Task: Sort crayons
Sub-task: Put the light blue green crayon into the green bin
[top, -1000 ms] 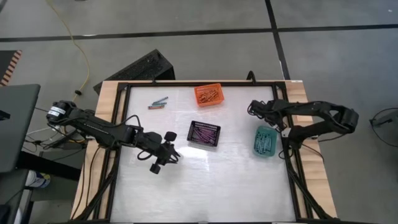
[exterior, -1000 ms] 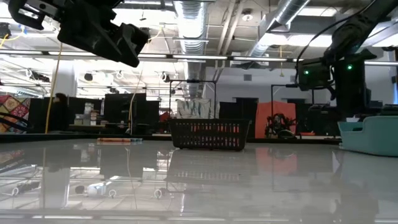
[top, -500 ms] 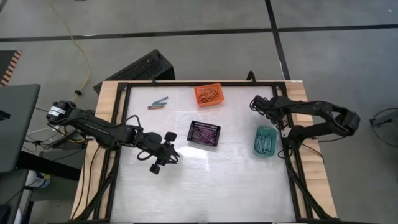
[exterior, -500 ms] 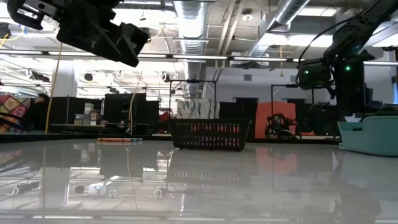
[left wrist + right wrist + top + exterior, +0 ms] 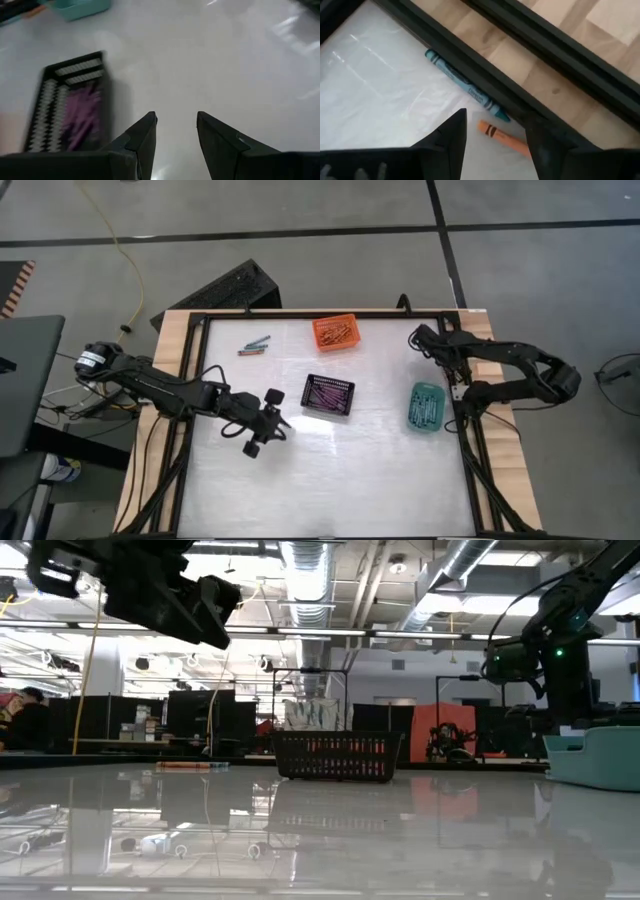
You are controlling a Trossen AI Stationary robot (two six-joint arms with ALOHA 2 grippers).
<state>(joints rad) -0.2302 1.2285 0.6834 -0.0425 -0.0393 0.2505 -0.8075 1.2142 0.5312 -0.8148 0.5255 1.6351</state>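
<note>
- The left gripper [image 5: 262,425] hangs above the bare white table [image 5: 330,470], just to the left of the black basket [image 5: 329,394]. Its jaws stand a little apart with nothing between them, which suggests it is waiting for its next pick.
- Three loose crayons [image 5: 255,346], two teal-blue and one orange-red, lie side by side well up and to the left of the black basket, near the table's far edge. They are probably still to be sorted.
- The black basket sits at the middle of the table and holds purple crayons [image 5: 82,112], so it looks like the purple bin.
- The orange basket [image 5: 335,332], up from the black basket by the far frame, holds orange-red crayons.
- The right gripper [image 5: 495,130] is far to the right of the black basket, at the table's far right corner. Its jaws are spread and empty, pointing at an orange crayon [image 5: 502,137] and a blue crayon [image 5: 465,86] that lies tight against the black frame rail [image 5: 470,47]. It seems set to take one.
- The teal basket [image 5: 427,406], right of the black basket beside the right rail, holds teal-blue crayons.
</note>
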